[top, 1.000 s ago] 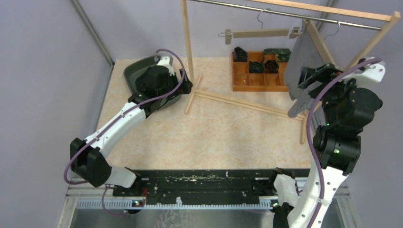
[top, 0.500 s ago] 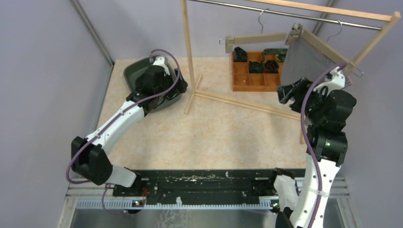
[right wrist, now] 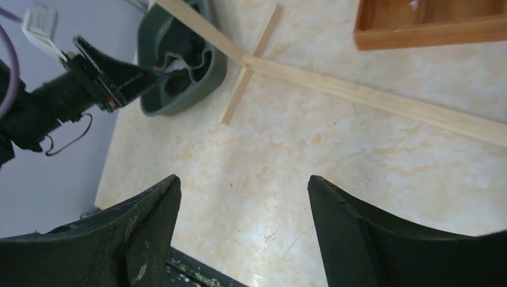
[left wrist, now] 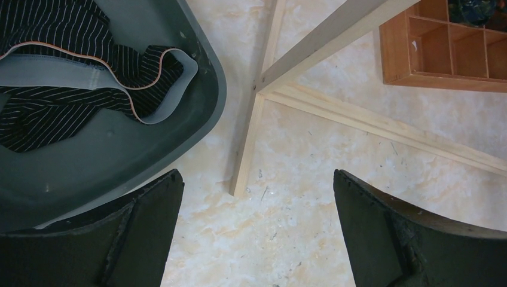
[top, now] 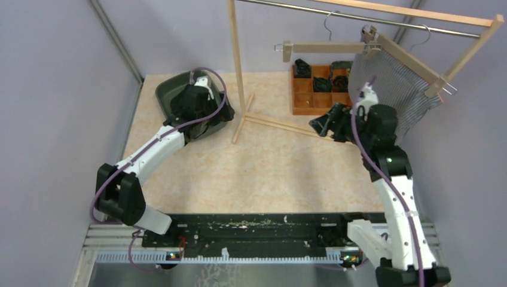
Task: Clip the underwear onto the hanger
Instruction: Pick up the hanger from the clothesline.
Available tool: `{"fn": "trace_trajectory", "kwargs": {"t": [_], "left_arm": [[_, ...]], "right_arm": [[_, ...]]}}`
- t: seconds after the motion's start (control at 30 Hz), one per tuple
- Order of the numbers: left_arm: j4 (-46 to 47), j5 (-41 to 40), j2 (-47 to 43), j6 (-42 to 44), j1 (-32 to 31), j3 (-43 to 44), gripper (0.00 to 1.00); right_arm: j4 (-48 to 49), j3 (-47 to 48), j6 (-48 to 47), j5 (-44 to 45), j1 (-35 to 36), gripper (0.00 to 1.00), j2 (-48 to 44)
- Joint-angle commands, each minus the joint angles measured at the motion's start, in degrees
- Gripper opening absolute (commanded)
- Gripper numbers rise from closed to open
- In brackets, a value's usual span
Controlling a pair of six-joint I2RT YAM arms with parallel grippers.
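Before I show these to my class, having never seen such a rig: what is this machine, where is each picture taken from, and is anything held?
Two robot arms are bolted to a table. One picture looks down from above; the other two come from cameras on the wrists, the dark shapes at the bottom being the fingers. The left pincer hangs open by a green tub holding striped underwear. The right pincer is open above the table. A wooden rack carries a clip hanger and a grey cloth. Nothing is held.
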Motion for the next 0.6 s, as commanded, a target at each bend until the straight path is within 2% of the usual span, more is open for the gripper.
{"fn": "trace_trajectory", "kwargs": {"t": [0.0,0.07,0.23,0.4,0.57], "left_arm": [[2.54,0.68,0.69,0.37,0.70,-0.48,1.00],[2.54,1.27,0.52,0.69,0.81,-0.11,1.00],[6.65,2.61,-2.29,1.45,0.85,-2.67,1.00],[7.95,3.74,-3.01,1.16,0.85,-3.26,1.00],[11.05,8.77,-5.80,0.70,0.86,-3.84,1.00]], "right_arm": [[10.33,-0.59,-0.57,13.01,12.16,0.78,6.59],[12.32,-0.10,-0.60,16.27,14.99,0.80,8.18],[18.52,1.74,1.88,19.22,16.86,0.80,8.56],[19.85,10.08,0.44,27.52,26.41,0.80,15.08],[25.55,9.99,2.44,31.83,27.84,0.80,17.10]]}}
